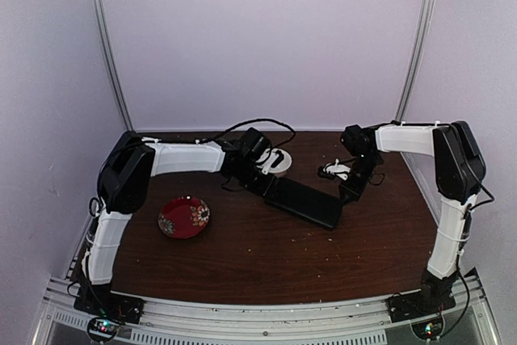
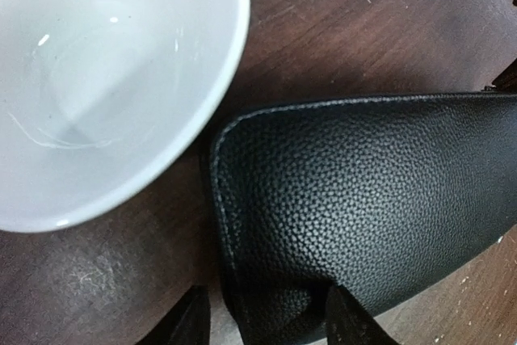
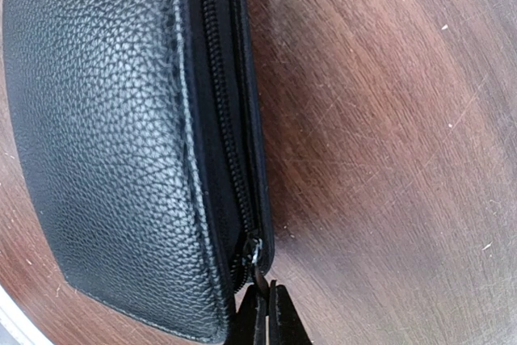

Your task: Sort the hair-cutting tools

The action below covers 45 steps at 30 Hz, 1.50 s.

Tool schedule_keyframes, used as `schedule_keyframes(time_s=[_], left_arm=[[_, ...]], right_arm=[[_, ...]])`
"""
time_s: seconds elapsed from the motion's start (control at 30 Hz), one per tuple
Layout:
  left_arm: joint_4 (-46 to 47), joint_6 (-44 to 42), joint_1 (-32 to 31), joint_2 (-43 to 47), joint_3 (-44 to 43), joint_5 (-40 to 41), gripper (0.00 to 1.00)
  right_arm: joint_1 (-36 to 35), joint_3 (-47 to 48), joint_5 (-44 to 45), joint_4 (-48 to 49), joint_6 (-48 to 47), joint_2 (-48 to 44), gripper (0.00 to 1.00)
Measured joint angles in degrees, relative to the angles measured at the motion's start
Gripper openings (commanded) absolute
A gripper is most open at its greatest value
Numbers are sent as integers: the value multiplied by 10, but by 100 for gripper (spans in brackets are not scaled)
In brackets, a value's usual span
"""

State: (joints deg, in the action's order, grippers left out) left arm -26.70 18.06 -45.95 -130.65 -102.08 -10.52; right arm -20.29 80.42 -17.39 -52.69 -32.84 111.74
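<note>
Opening step: the right fingers (image 3: 252, 322) were clenched on the small metal zipper pull (image 3: 255, 254) of the black pebbled-leather zip case (image 2: 363, 199). The left fingers (image 2: 187, 325) stood released astride its corner. The hair-cutting tools showed nowhere, probably inside. The next move called for drawing the pull along, with the case steadied.

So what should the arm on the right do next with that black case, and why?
Probably draw the zipper pull along the edge of the black case to start opening it. The right jaws are pinched shut on that pull, the zipper looks closed all along, and the left jaws straddle the case's other end, seemingly to steady it.
</note>
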Motion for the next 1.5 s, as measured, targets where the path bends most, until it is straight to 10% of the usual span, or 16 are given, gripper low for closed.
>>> schedule_keyframes(time_s=[0.43, 0.8, 1.2, 1.5], left_arm=[[37, 47, 15, -6, 10, -54, 22], [72, 65, 19, -2, 37, -62, 51], [83, 78, 27, -15, 25, -119, 0], [159, 128, 25, 56, 155, -118, 0]], right_arm=[[-8, 0, 12, -2, -2, 1, 0], [-12, 0, 15, -2, -6, 1, 0], [-20, 0, 21, -2, -15, 5, 0], [-24, -2, 18, 13, -20, 6, 0]])
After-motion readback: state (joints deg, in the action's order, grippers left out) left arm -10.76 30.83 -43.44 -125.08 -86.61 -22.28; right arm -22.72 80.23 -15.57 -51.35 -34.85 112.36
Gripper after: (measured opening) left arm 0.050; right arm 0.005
